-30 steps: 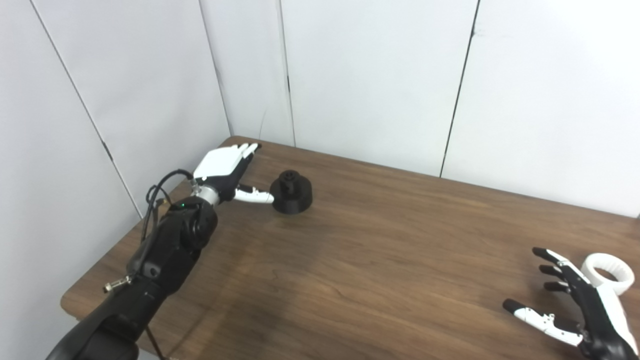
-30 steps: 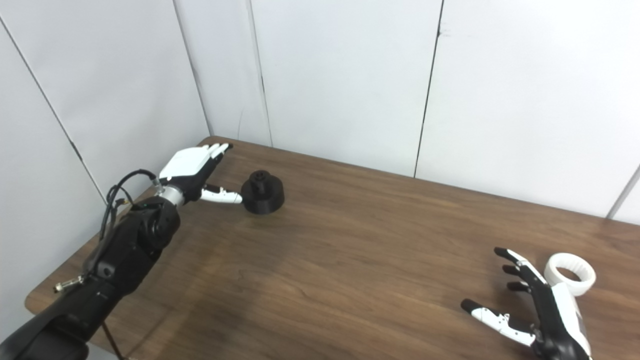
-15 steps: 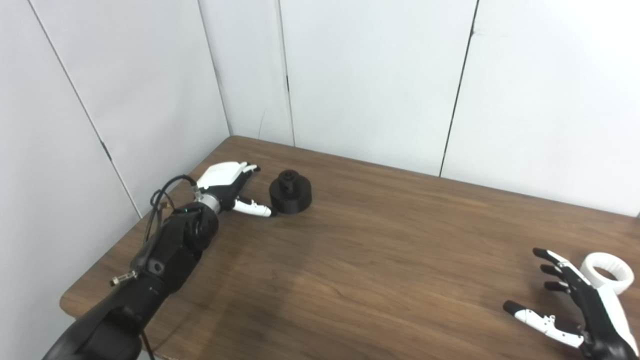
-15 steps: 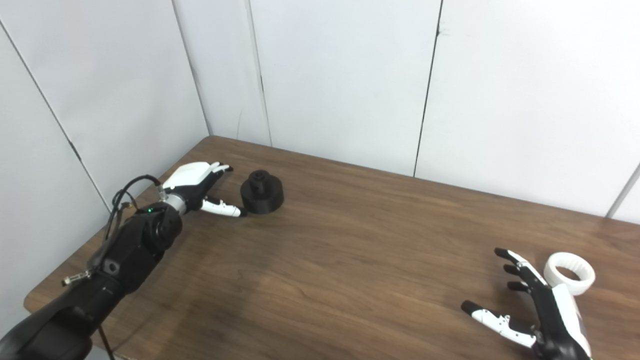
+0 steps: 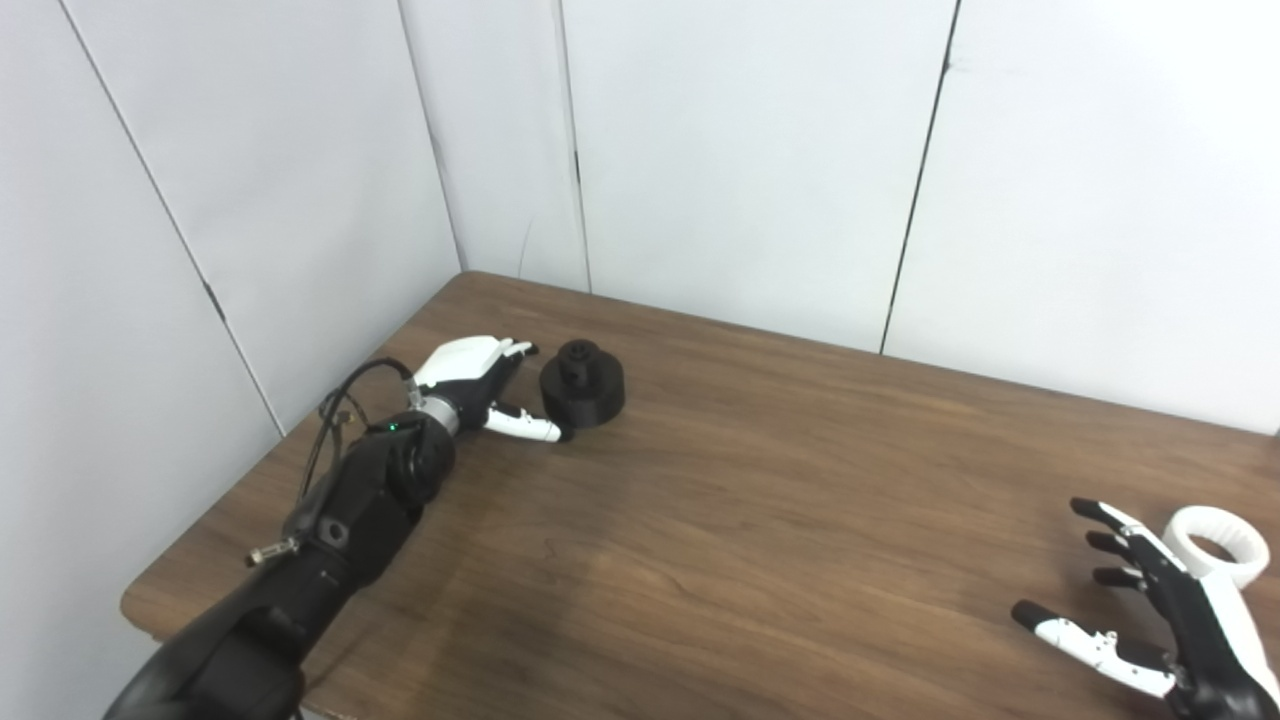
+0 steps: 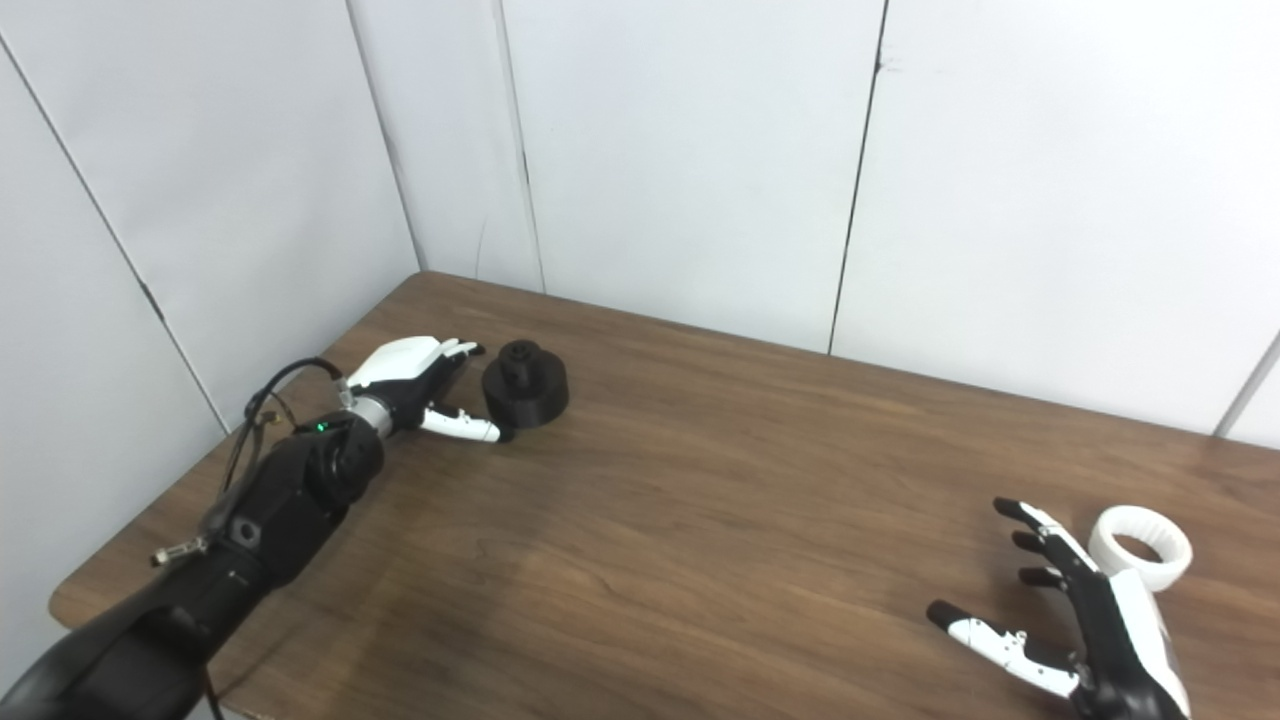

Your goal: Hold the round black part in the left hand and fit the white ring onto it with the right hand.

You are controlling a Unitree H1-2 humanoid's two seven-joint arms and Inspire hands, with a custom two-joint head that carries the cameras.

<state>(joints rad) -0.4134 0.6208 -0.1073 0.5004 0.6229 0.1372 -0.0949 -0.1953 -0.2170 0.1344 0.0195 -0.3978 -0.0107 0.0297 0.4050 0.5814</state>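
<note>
The round black part (image 5: pixel 582 383) stands on the wooden table (image 5: pixel 760 500) near its far left corner. My left hand (image 5: pixel 478 378) is open and low on the table just left of the part, fingers beside it and thumb reaching along its near side; it holds nothing. The white ring (image 5: pixel 1215 545) lies flat on the table at the right edge. My right hand (image 5: pixel 1150 620) is open, palm turned left, just left of and nearer than the ring, not holding it. Both also show in the right eye view: the part (image 6: pixel 525 384) and the ring (image 6: pixel 1140 547).
White wall panels (image 5: pixel 740 150) close the table's back and left sides. The table's left corner edge (image 5: pixel 135 610) is near my left forearm (image 5: pixel 330 520).
My left hand has come down from above the table and moved closer to the black part. My right hand has barely moved. The part and the ring have not moved.
</note>
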